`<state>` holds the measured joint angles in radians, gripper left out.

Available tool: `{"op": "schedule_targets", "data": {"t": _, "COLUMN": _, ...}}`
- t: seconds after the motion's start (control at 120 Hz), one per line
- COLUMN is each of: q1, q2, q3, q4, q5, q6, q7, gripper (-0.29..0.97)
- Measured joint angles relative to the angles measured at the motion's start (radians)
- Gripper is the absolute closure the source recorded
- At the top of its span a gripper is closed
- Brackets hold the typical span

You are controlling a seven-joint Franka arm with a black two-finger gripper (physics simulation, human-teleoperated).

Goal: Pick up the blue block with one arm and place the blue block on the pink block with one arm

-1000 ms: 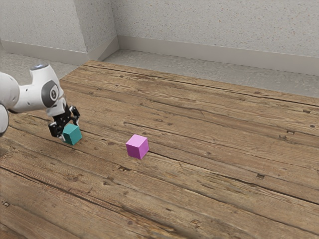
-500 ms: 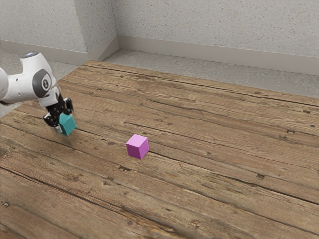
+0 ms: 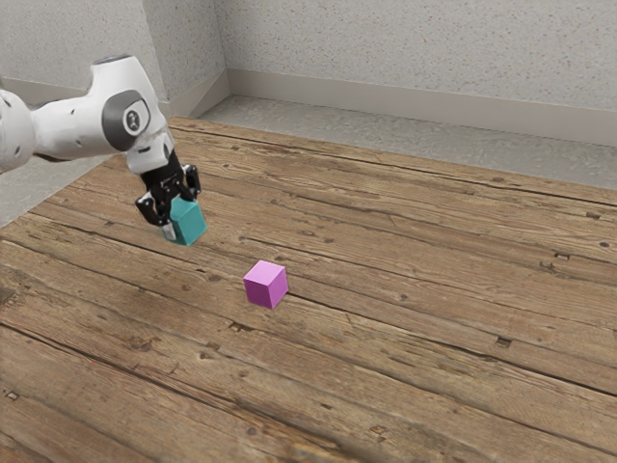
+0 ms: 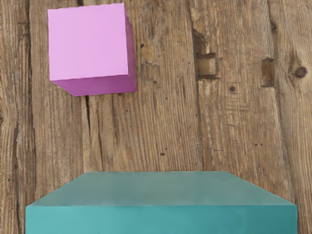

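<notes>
A table (image 3: pixel 415 289) of rough, knotted wooden planks takes up most of the exterior view. Behind it, a grey speckled floor (image 3: pixel 405 130) runs to a pale plastered wall (image 3: pixel 415 43) with a light skirting board along the top of the frame.

In the upper left of the exterior view, the black claw (image 3: pixel 176 210) is pinching the blue block (image 3: pixel 187 224), with one finger on each of two opposite faces. The block is teal in shade. It is level and is held up off the planks. The white arm (image 3: pixel 72 123) comes in from the left edge of the frame and bends down at its grey-capped joint to the claw.

The pink block (image 3: pixel 265 284) sits flat on the table near the middle of the frame, lower and to the right of the claw. It is apart from the blue block, with bare wood between them.

In the wrist view, the blue block (image 4: pixel 161 202) is a broad teal face just under the hand. The pink block (image 4: pixel 90 46) lies ahead of it and off to one side on the planks (image 4: pixel 224 122), with open grain between the two.
</notes>
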<state>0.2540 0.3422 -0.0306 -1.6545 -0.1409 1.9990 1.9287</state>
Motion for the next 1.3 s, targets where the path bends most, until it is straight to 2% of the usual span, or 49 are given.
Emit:
{"op": "schedule_targets", "data": {"t": 0.083, "q1": -0.038, "q2": 0.015, "q3": 0.000, "q4": 0.012, "q5": -0.005, "q6": -0.011, "q7": -0.035, "gripper": 0.30}}
{"op": "schedule_targets", "data": {"t": 0.292, "q1": -0.111, "q2": 0.132, "q3": 0.000, "q4": 0.142, "q5": -0.010, "q6": -0.027, "q7": -0.108, "gripper": 0.30}}
{"op": "schedule_targets", "data": {"t": 0.608, "q1": -0.171, "q2": 0.182, "q3": 0.000, "q4": 0.155, "q5": -0.004, "q6": -0.034, "q7": -0.195, "gripper": 0.30}}
{"op": "schedule_targets", "data": {"t": 1.3, "q1": -0.204, "q2": 0.265, "q3": 0.002, "q4": 0.224, "q5": 0.033, "q6": -0.033, "q7": -0.270, "gripper": 0.30}}
